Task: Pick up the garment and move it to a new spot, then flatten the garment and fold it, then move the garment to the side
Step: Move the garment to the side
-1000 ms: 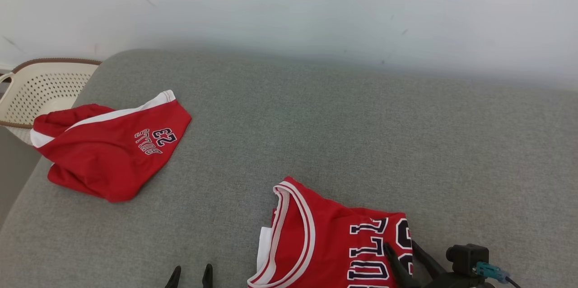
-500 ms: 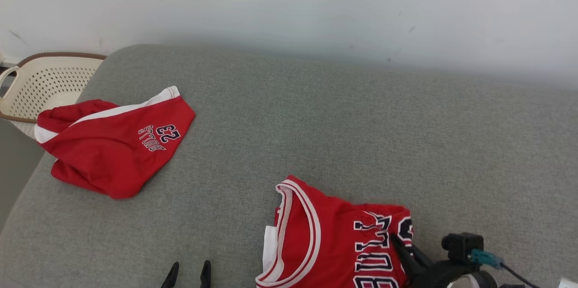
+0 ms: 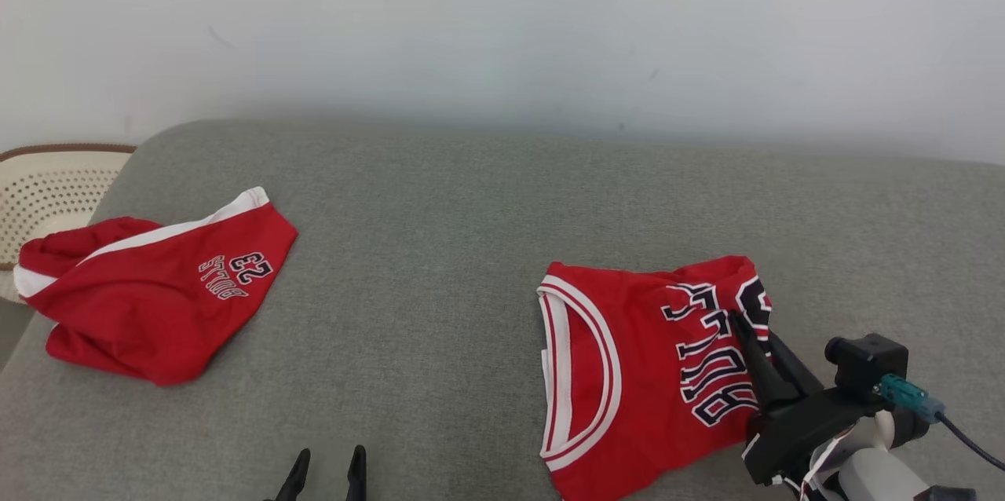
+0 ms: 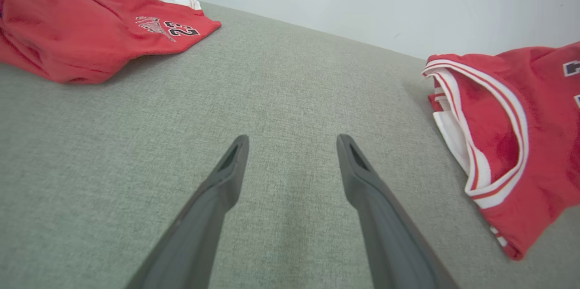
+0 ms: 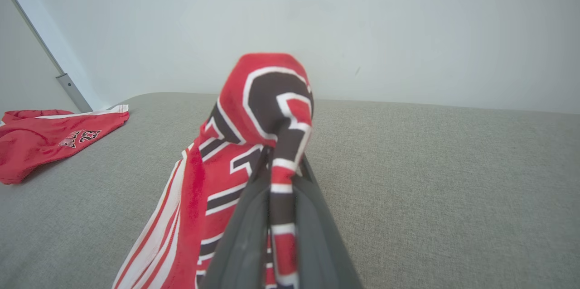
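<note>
The red jersey [image 3: 628, 375] lies folded on the right part of the grey couch [image 3: 471, 234], collar toward the robot's left and lettering toward its right. The right pincer [image 3: 752, 327] is clenched on a fold of the jersey at the lettered edge, its 2 dark fingers pressed together with cloth between them. The left pincer [image 3: 330, 454] is released, fingers spread, low over bare couch to the left of the jersey and touching nothing.

By my reading the task is at its last step. The grasp is made, but most of the jersey lies on the couch, so the carry to the side is not done. Flattening and folding are done; only setting it aside is left. Red shorts [image 3: 157, 305] sit well apart at the couch's left end, next to a pale perforated basket [image 3: 47, 187].

The right wrist view shows what the head view cannot: a bunch of lettered cloth [image 5: 267, 98] stands up past the tips of the right pincer [image 5: 283, 162], so the grip takes a thick pinch, probably more than 1 layer. The left wrist view shows the left pincer [image 4: 292, 139] wide apart over the couch and, at the collar, a white inner layer [image 4: 446, 128] peeking out. The head view alone gives the whole layout.
</note>
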{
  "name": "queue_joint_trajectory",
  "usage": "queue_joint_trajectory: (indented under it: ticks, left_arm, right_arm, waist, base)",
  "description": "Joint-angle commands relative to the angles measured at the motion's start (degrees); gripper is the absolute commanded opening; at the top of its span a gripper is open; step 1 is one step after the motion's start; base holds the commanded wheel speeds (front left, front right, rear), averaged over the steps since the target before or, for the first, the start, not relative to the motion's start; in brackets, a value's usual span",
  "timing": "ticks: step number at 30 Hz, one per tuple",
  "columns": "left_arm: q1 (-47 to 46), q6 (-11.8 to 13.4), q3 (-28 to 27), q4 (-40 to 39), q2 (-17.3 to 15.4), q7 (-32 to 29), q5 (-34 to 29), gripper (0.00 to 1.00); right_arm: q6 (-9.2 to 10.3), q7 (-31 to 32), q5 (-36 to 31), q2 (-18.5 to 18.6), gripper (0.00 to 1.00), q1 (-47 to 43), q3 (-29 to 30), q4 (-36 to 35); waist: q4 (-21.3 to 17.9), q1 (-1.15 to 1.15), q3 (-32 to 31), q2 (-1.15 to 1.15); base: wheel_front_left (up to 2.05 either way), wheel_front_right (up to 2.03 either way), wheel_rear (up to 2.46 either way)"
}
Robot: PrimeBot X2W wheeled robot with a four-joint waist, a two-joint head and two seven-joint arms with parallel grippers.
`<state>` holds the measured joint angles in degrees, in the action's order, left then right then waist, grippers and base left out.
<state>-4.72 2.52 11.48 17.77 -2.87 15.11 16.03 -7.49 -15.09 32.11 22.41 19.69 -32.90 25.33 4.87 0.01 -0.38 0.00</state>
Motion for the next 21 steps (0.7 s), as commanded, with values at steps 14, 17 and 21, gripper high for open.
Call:
queue_joint_trajectory:
  ticks: [14, 17, 21]
  left_arm:
    - [-2.19, 0.87, 0.13, -4.31, -0.07, 0.03, -0.24, 1.00]
    - [-2.83, 0.98, 0.14, -4.95, -0.04, 0.03, -0.51, 1.00]
    - [-3.48, 1.00, 0.55, -5.63, -0.04, 0.02, -0.77, 1.00]
  right_arm:
    - [0.01, -0.06, -2.08, -2.98, 0.00, -2.46, 2.58, 2.22]
    - [0.01, -0.06, -2.22, -3.20, 0.00, -2.14, 2.73, 2.15]
    - [0.01, -0.07, -1.95, -3.57, 0.00, -2.39, 3.13, 2.43]
  waist:
    - [-17.19, -0.01, -0.94, 0.00]
    - [-20.83, -0.01, -0.44, 0.00]
    - [-23.94, -0.01, 0.17, 0.00]
  base:
    - [0.00, 0.00, 0.00]
    - [0.00, 0.00, 0.00]
    - [0.00, 0.00, 0.00]
